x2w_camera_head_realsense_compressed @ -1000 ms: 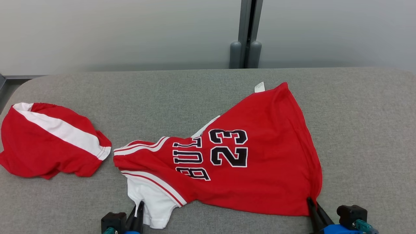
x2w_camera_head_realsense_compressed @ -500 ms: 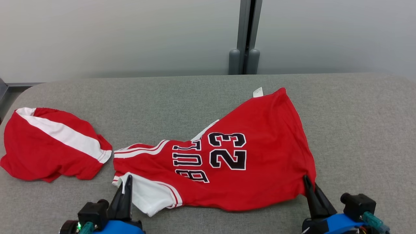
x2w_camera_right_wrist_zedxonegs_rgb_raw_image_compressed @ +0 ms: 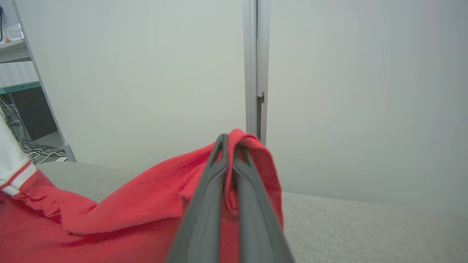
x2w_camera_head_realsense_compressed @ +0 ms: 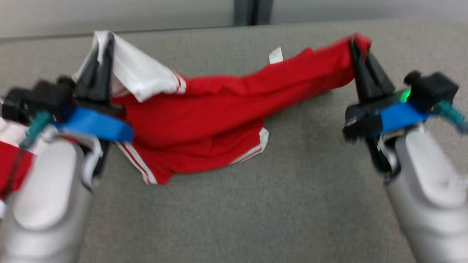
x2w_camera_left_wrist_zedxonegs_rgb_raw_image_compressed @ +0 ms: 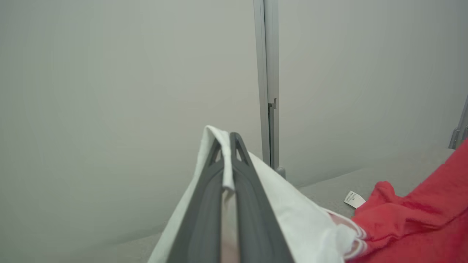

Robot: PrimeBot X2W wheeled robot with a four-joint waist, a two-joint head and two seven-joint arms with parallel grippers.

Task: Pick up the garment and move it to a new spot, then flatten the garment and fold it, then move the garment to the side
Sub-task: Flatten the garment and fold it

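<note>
Your left gripper [x2w_camera_head_realsense_compressed: 104, 40] is clamped tight on the white corner of the red jersey [x2w_camera_head_realsense_compressed: 219, 109], and your right gripper [x2w_camera_head_realsense_compressed: 354, 41] is pinched closed on a red hem corner. Both corners are raised above the grey padded table [x2w_camera_head_realsense_compressed: 256, 204]. The jersey sags between them, and its lower folds, with the white-striped trim, rest on the table. A white label [x2w_camera_head_realsense_compressed: 276, 55] sticks out at the far edge. Another red garment [x2w_camera_head_realsense_compressed: 11, 164] lies at your left, partly behind the forearm.
</note>
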